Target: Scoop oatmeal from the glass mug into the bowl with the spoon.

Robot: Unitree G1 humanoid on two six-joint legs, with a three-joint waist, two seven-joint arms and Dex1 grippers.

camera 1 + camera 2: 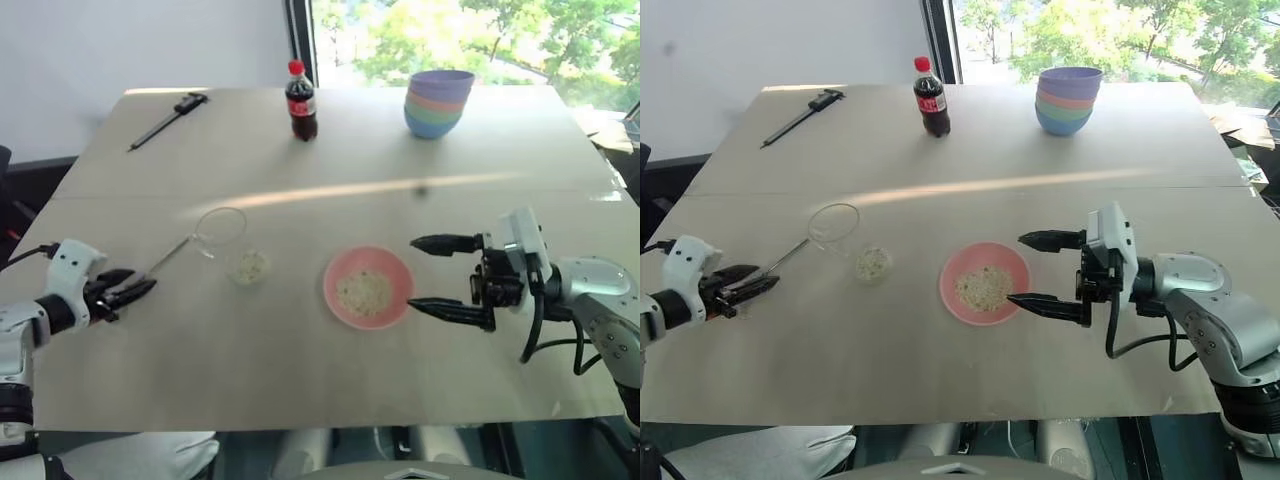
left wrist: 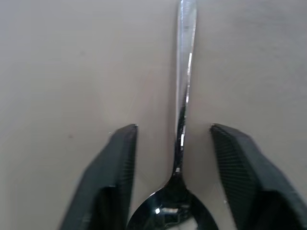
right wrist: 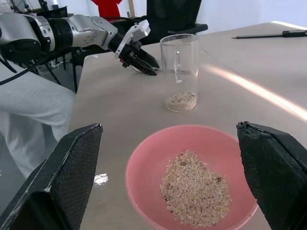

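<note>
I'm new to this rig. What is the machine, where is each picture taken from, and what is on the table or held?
This is a two-armed humanoid robot. Two pictures come from its head, looking down over the table; the other two come from cameras on its wrists. The left gripper has its fingers either side of the spoon, which lies on the table, not yet gripped. The right gripper hangs wide open beside the pink bowl, holding nothing. There is oatmeal in the bowl and some in the upright glass mug. Farther back are a cola bottle, stacked bowls and a black tool.
</note>
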